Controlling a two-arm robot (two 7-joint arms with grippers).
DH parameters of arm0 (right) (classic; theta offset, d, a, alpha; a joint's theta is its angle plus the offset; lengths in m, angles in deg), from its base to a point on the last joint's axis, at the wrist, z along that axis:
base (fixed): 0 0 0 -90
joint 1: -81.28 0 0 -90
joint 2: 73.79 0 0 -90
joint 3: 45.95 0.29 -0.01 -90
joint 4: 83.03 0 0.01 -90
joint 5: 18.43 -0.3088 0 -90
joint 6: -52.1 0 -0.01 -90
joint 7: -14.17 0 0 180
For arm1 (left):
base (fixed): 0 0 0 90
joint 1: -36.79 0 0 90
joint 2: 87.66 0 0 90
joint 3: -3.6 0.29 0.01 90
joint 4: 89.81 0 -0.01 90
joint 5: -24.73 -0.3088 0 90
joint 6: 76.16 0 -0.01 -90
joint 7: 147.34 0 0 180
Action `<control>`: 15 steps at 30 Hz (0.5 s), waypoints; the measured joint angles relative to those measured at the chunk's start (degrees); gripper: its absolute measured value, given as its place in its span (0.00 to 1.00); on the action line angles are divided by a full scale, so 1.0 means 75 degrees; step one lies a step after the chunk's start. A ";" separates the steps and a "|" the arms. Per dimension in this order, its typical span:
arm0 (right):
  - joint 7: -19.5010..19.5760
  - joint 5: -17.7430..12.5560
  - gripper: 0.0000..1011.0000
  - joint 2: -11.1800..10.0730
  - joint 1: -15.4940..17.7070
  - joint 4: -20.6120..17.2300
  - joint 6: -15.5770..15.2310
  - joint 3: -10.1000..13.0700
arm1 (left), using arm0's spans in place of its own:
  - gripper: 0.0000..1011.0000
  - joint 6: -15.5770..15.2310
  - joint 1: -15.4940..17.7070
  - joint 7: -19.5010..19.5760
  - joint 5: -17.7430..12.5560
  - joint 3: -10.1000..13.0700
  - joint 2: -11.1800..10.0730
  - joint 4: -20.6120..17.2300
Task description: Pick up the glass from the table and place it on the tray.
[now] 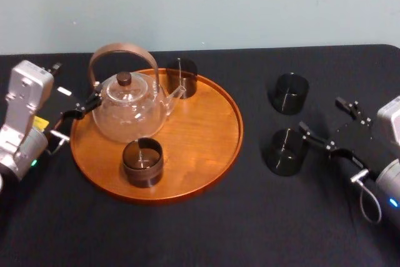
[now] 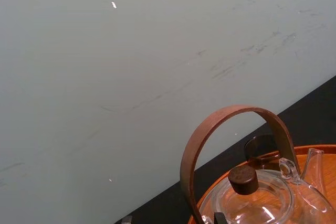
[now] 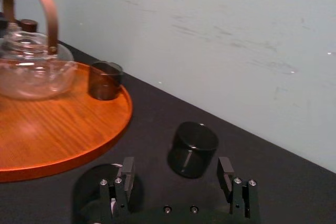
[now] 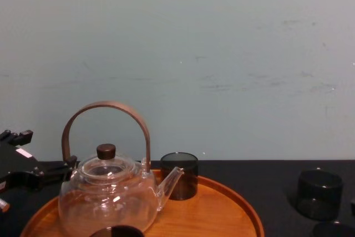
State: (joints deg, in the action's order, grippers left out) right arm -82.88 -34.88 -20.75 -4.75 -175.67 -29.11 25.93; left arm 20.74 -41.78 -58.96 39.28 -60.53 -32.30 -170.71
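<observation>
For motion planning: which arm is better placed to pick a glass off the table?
Right: the right end effector, open, is beside the nearer glass; the left end effector is across the tray.

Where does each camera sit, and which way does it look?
Head: high up, looking down on the tray, left gripper and right gripper at the sides.
Chest: low, looking across at the teapot; left gripper at its edge.
Left wrist: facing the teapot and wall.
Right wrist: right gripper open before a glass.
All share the teapot.
</observation>
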 joint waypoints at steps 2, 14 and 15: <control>-0.0069 -0.0004 0.99 0.0000 0.0127 -0.0100 0.0027 0.0016 | 1.00 0.0000 0.0000 0.0000 0.0000 0.0000 0.0000 0.0000; -0.0352 0.0035 0.99 0.0057 0.0574 -0.0391 0.0061 0.0068 | 1.00 0.0000 0.0000 0.0000 0.0000 0.0000 0.0000 0.0000; -0.0385 0.0044 0.99 0.0067 0.0618 -0.0411 0.0059 0.0078 | 1.00 0.0000 0.0000 0.0000 0.0000 0.0000 0.0000 0.0000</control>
State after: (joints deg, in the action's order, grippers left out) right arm -85.77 -34.55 -20.25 -0.12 -178.76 -28.67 26.51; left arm 20.74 -41.77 -58.96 39.28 -60.54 -32.30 -170.70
